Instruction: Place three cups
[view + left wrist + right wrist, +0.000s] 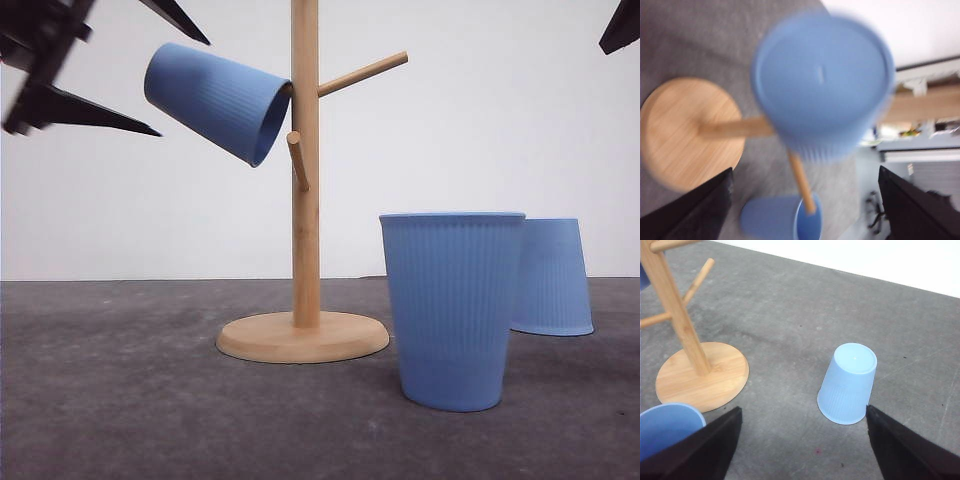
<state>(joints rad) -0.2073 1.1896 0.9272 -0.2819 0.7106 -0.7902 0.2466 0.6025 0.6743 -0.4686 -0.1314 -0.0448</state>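
Hanging ribbed blue cup [218, 100] — rack peg [297, 161].

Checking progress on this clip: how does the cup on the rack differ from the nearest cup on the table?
The hung cup is tilted on a rack peg, mouth toward the post; the near cup stands upright, mouth up. The hung cup is off the table; the near cup rests on it, right of the rack base. Both are light blue, ribbed and handleless.

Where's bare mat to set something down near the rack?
Open mat left of the rack base out to the frame edge. Crowded on its right: the upright cup stands near the base, with the upside-down cup just behind. One cup hangs on a peg.
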